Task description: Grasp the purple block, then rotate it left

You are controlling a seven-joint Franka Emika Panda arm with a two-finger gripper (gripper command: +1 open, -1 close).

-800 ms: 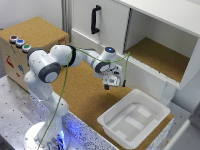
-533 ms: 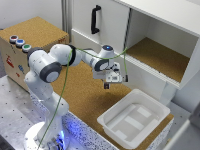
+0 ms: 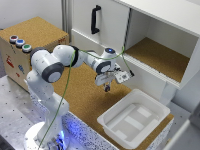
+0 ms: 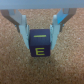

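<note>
My gripper (image 3: 107, 88) hangs over the cork surface between the white cabinet and the white bin. In the wrist view the purple block (image 4: 39, 44), a small dark cube with a yellow letter on its face, sits between my two fingers (image 4: 22, 30), which press on its sides. The gripper (image 4: 39, 42) is shut on the block and holds it a little above the cork. In the exterior view the block is only a tiny dark spot at the fingertips.
A white bin (image 3: 134, 119) stands on the cork at the exterior view's right, close below the gripper. A white cabinet with an open cork-floored shelf (image 3: 160, 57) is behind. A cork box with coloured round buttons (image 3: 19, 43) stands at the left.
The arm and gripper have stayed nearly in place; the gripper has turned between the frames.
</note>
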